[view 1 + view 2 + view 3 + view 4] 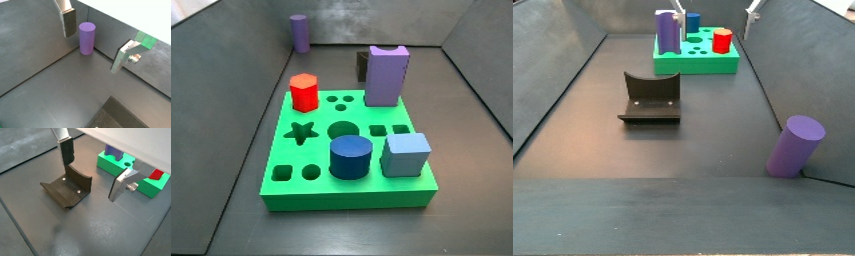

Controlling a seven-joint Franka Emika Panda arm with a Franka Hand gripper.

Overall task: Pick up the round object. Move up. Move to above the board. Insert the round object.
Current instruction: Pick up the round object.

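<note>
I see the slim matte purple cylinder [87,38] upright in a dark floor [47,85] corner, gripper [95,41] spread, empty, near it.

In a wrist view the board [146,40] shows only as a green sliver in the bottom left corner, and the fixture [123,117] is cut off at the frame edge. In a side view the fixture [362,64] hides mostly behind the lilac block [385,74]. The gripper's body lies partly in frame in both wrist views.
</note>
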